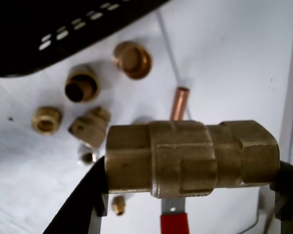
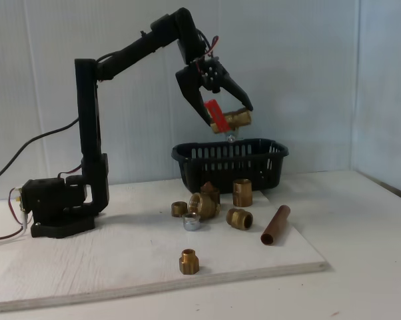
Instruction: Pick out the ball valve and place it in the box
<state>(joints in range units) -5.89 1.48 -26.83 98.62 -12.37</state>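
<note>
The ball valve (image 1: 190,156) is a large brass body lying crosswise between my black fingers in the wrist view, its red lever (image 1: 174,224) hanging below. My gripper (image 1: 188,195) is shut on it. In the fixed view the gripper (image 2: 228,120) holds the valve (image 2: 236,119) in the air, a little above the rim of the black slotted basket (image 2: 230,163). The red handle (image 2: 214,113) sticks out to the left. The basket (image 1: 39,34) fills the wrist view's top left corner.
Several small brass fittings (image 2: 202,205) and a silver nut (image 2: 192,223) lie on the white board (image 2: 120,273) in front of the basket. One fitting (image 2: 189,261) sits alone near the front edge. A copper pipe piece (image 2: 275,225) lies at the right. The arm base (image 2: 57,207) stands at the left.
</note>
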